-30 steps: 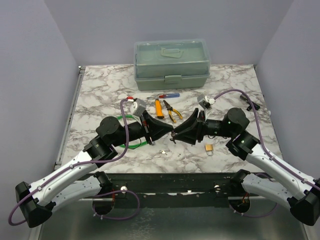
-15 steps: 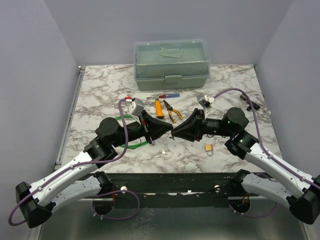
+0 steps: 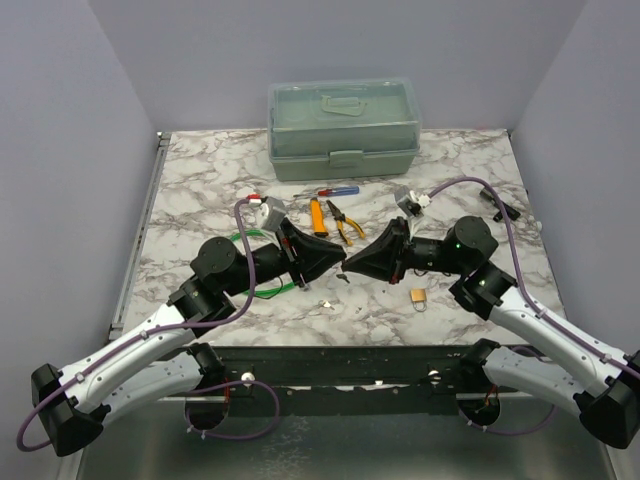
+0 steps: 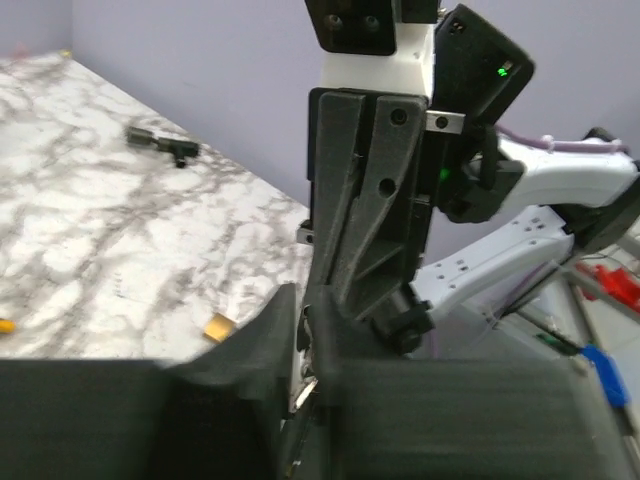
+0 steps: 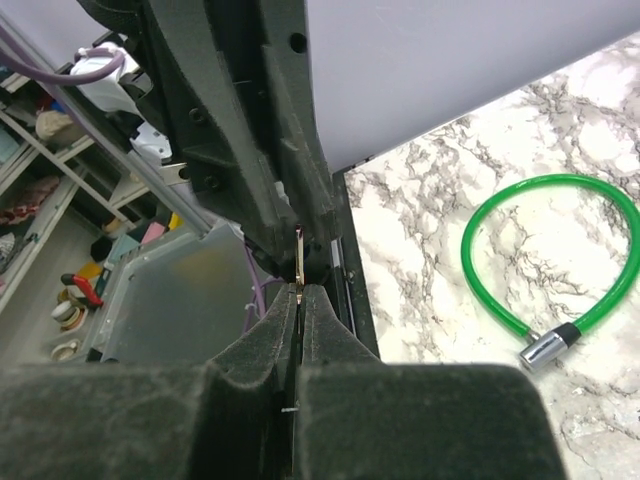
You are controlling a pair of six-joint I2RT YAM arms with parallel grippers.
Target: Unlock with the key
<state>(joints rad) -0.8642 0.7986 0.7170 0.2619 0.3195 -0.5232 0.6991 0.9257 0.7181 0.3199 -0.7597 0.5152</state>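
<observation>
My two grippers meet tip to tip above the middle of the table. My right gripper (image 3: 349, 265) (image 5: 300, 296) is shut on a thin metal key (image 5: 299, 262), which sticks out past its fingertips. My left gripper (image 3: 339, 262) (image 4: 305, 335) is just opening around the key's other end; a silvery sliver (image 4: 305, 392) shows between its fingers. A small brass padlock (image 3: 418, 297) lies on the table below the right arm; it also shows in the left wrist view (image 4: 217, 325). A green cable lock (image 3: 262, 287) (image 5: 545, 300) lies under the left arm.
A grey-green toolbox (image 3: 343, 128) stands at the back. A screwdriver (image 3: 335, 191), an orange-handled tool (image 3: 317, 217) and pliers (image 3: 346, 222) lie behind the grippers. A small silvery piece (image 3: 324, 305) lies near the front edge. A black fitting (image 3: 503, 208) lies far right.
Both grippers have stayed tip to tip. The right has closed on the key, and the left has begun to open.
</observation>
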